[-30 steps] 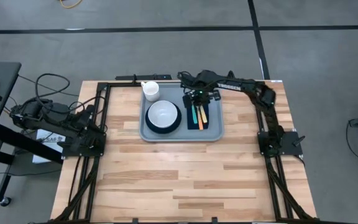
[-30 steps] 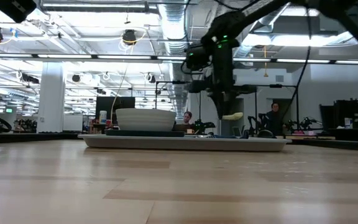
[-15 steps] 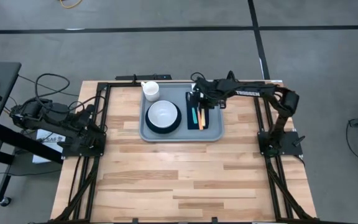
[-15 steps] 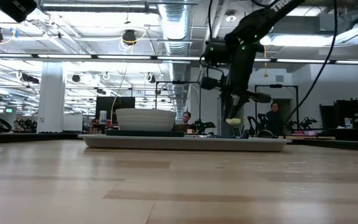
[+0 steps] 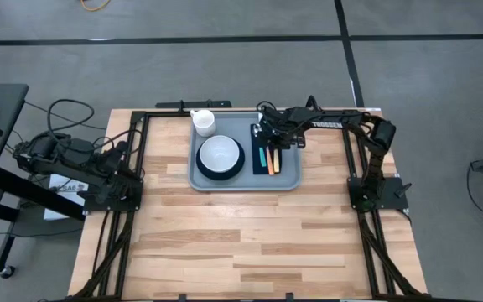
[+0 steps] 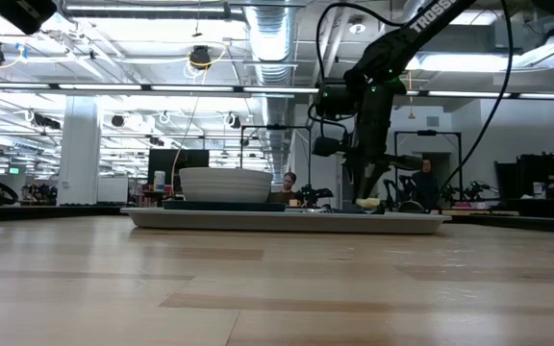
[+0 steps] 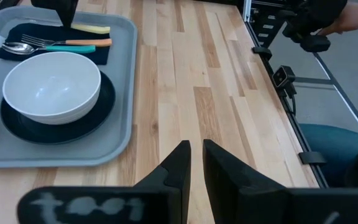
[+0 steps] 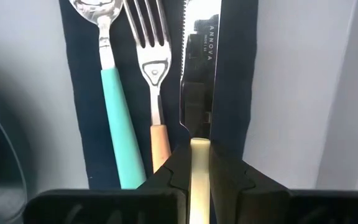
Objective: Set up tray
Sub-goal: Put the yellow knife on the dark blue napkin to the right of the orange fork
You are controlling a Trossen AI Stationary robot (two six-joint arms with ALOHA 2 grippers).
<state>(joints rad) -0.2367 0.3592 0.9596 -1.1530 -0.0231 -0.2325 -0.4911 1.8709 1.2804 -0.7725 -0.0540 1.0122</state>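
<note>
Two dark fingers of the right gripper [image 8: 200,163] clamp the yellow-handled steel knife [image 8: 199,74], laid on the dark navy folded napkin [image 5: 268,156] inside the light grey-blue plastic tray [image 5: 243,183] at the table's far middle.

My two arms are dark, jointed metal. My right arm [image 5: 342,127] carries white lettering along its forearm link and a small green light near its wrist. Black cables loop off my left arm [image 5: 74,159] at its base. My left gripper [image 7: 192,163] ends in two matte black, wedge-shaped fingers.
</note>
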